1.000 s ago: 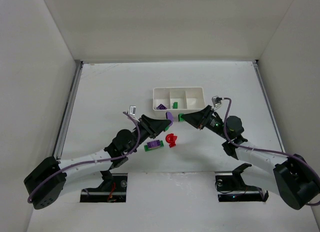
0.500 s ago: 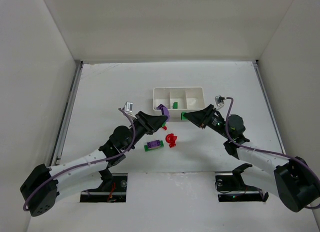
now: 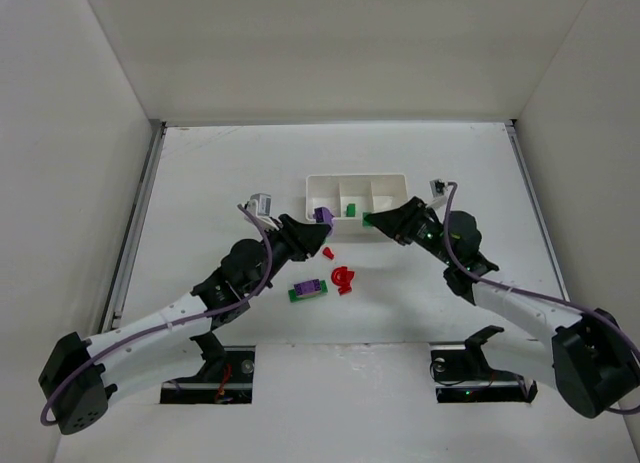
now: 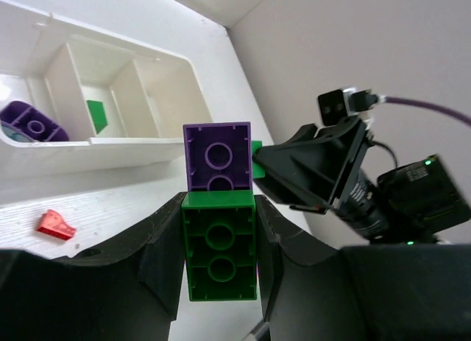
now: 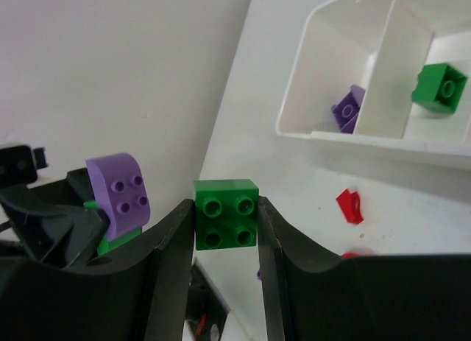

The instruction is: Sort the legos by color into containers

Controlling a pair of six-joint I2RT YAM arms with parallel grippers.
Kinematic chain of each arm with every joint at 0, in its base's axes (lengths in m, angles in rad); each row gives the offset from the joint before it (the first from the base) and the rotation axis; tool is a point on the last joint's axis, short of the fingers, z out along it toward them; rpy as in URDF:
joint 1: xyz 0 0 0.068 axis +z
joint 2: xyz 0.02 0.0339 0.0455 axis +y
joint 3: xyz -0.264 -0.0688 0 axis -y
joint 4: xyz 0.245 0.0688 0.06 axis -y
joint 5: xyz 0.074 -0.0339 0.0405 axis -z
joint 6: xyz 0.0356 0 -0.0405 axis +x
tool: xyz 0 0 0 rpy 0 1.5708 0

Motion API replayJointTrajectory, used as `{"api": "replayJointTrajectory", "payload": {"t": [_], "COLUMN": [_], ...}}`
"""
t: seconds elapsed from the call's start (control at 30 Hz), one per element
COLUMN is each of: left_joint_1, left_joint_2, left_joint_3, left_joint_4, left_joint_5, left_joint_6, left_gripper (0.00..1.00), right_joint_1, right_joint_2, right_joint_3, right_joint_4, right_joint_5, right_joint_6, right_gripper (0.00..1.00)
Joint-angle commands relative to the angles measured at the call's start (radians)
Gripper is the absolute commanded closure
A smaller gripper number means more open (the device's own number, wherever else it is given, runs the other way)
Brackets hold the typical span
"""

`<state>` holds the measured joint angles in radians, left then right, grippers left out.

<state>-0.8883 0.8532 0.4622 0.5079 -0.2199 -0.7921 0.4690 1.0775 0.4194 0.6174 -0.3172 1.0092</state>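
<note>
Tray [image 3: 356,178] sits centrally on the table [image 3: 220,183]. One brick [image 4: 33,124] lies in its left compartment, another brick [image 3: 351,210] in the middle compartment. Three loose bricks [image 3: 307,289] lie on the table before the tray's left half.

Bright, even light — soft shadows, sharp.

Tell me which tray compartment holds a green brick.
The middle compartment: a green brick lies in it. One end compartment holds a purple brick; the other looks empty.
</note>
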Motion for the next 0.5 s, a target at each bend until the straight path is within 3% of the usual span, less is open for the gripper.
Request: {"api": "replayJointTrajectory", "payload": {"t": [0.0, 0.27, 0.47], "left_joint_1": [0.004, 0.018, 0.068], "left_joint_2": [-0.014, 0.024, -0.037], "left_joint_3": [0.075, 0.078, 0.046], "left_joint_4": [-0.017, -0.011, -0.005], "left_joint_5": [-0.039, -0.052, -0.052], "left_joint_6": [0.091, 0.123, 0.133], "left_gripper": [0.86, 0.86, 0.86], "right_joint_1": [0.019, 0.029, 0.029], "right_joint_2": [0.025, 0.122, 0.249], "right_joint_3": [0.091, 0.209, 0.312], "right_joint_4": [-0.094, -0.202, -0.226], "right_joint_5": [0.110, 0.201, 0.207], "right_joint_6": [-0.121, -0.224, -0.250], "right_gripper": [0.64, 0.64, 0.65]}}
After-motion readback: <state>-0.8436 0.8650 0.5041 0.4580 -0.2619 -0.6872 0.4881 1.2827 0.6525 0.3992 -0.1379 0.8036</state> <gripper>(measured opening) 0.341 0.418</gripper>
